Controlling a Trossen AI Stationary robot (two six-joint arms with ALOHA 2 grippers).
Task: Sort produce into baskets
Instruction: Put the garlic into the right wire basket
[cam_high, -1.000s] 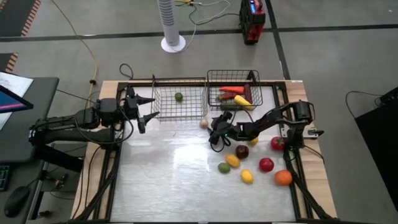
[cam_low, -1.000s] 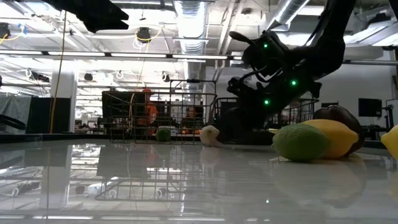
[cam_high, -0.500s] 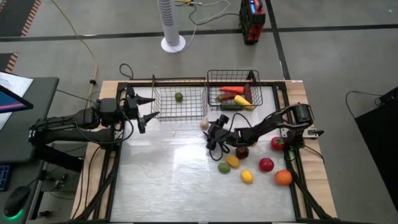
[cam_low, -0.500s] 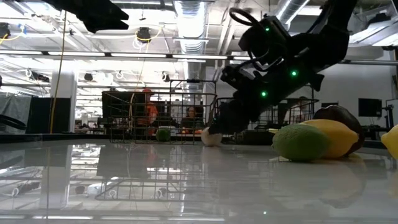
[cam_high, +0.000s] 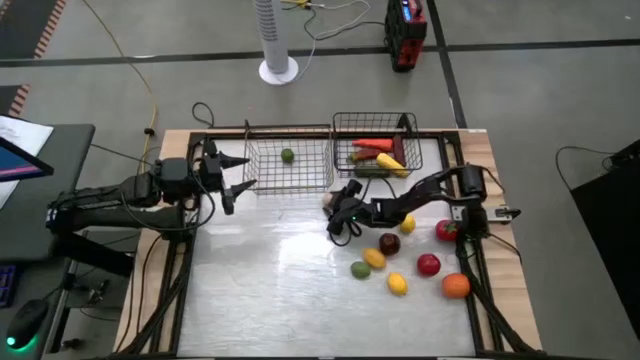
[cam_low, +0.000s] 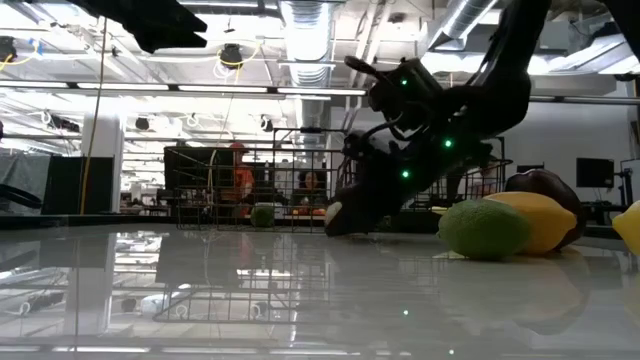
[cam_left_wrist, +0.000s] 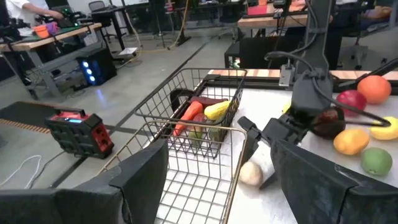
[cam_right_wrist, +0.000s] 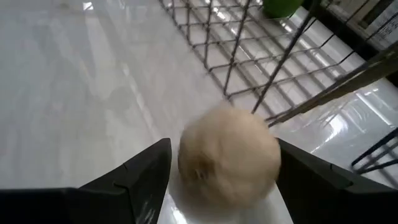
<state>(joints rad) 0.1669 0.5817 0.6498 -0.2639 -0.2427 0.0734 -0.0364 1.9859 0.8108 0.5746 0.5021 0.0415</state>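
Note:
A beige round piece (cam_right_wrist: 229, 158) lies on the table just in front of the silver basket (cam_high: 262, 170); it also shows in the high view (cam_high: 327, 200). My right gripper (cam_high: 335, 210) is open and low at the table, one finger (cam_right_wrist: 140, 180) on each side of that piece. My left gripper (cam_high: 240, 183) is open and empty, raised beside the silver basket's left wall. The silver basket holds one green round piece (cam_high: 287, 155). The darker basket (cam_high: 412, 150) holds long red, orange, yellow and green pieces (cam_high: 375, 152). My right gripper's fingers stand on either side of the beige round piece, slanting down from the table's right. The piece rests on the table. Whether the fingers touch it, I cannot tell.
Loose produce lies at the table's right: a maroon piece (cam_high: 389, 243), two red ones (cam_high: 446, 231) (cam_high: 428, 264), an orange one (cam_high: 455, 285), yellow ones (cam_high: 397, 284) (cam_high: 374, 258) and a green one (cam_high: 359, 269). The table's left and near parts are bare.
My right gripper has gone a little toward the table's left edge, close by the beige round piece, and now stands around it at table height.

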